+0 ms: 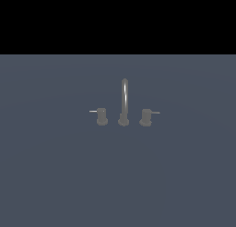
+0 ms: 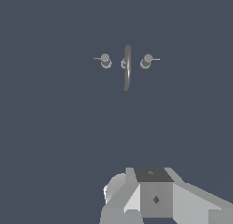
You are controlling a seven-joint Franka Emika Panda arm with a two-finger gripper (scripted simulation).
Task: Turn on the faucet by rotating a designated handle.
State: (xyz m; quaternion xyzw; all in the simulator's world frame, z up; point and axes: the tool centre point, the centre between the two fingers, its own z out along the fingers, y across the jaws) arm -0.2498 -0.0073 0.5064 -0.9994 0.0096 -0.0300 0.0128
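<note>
The faucet (image 1: 124,101) is a small dull-grey set on the flat grey-blue floor, with a tall thin arched spout at its middle. The handle (image 1: 101,116) is the short knob on the exterior view's left, its thin pin pointing left. The twin knob (image 1: 146,116) has its pin pointing right. From the wrist view I look down on the faucet (image 2: 127,67), the handle (image 2: 105,60) and the twin knob (image 2: 145,61). Only the grey body of my gripper (image 2: 154,196) shows there, far from the faucet, with its fingers hidden. The arm is absent from the exterior view.
A plain grey-blue surface (image 1: 55,175) stretches around the faucet on all sides. Black background fills the upper part of the exterior view.
</note>
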